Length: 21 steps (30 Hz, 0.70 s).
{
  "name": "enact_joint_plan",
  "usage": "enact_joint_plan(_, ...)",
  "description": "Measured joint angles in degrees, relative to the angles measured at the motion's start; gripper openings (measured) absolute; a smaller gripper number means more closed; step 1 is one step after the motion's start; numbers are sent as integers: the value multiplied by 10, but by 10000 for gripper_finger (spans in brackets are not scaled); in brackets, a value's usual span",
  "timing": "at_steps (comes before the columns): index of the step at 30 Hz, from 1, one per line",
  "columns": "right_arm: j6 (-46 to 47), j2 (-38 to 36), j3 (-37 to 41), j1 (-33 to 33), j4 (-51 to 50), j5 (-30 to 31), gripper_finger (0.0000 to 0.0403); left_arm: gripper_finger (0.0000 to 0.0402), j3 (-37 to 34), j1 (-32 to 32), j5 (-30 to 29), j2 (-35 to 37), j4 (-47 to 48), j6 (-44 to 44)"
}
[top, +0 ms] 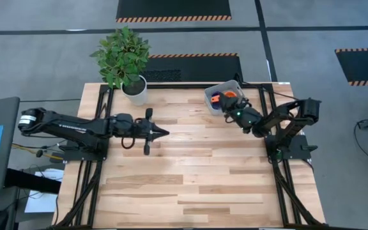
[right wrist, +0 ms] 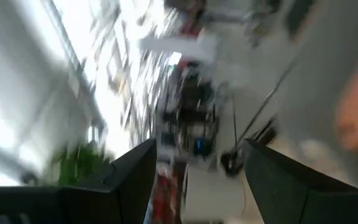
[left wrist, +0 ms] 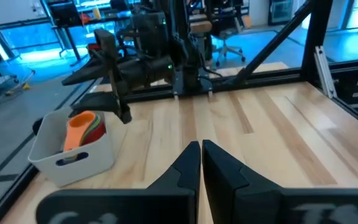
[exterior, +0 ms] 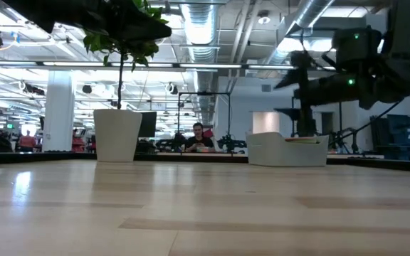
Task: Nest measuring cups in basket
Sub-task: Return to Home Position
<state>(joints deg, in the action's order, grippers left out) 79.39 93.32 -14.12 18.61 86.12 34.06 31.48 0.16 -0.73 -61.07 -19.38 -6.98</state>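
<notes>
— So, the right gripper?
— Its fingers are partly open with nothing between them. It hangs just above the basket and touches nothing that I can see.
— And the left gripper?
— Fingers pressed together and empty, over the table a little left of its middle, well apart from the basket.
— How many baskets?
— One, at the far edge, toward the right.
— Cups?
— All that show are packed together inside it. There is an orange cup and a red cup right behind it; the rest I cannot count.
— Anything else?
— One white pot with a plant at the far left, and one person seated in the room beyond.
</notes>
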Motion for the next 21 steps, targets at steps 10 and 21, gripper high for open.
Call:
enact_joint_plan(10,-288,0,-93,-91,-1,-208,260,6,-7,-1,8,8,-21,-10)
enact_joint_plan(21,-531,-61,-109,-188,0,-318,260,6,-107,-1,3,92,-155,16)
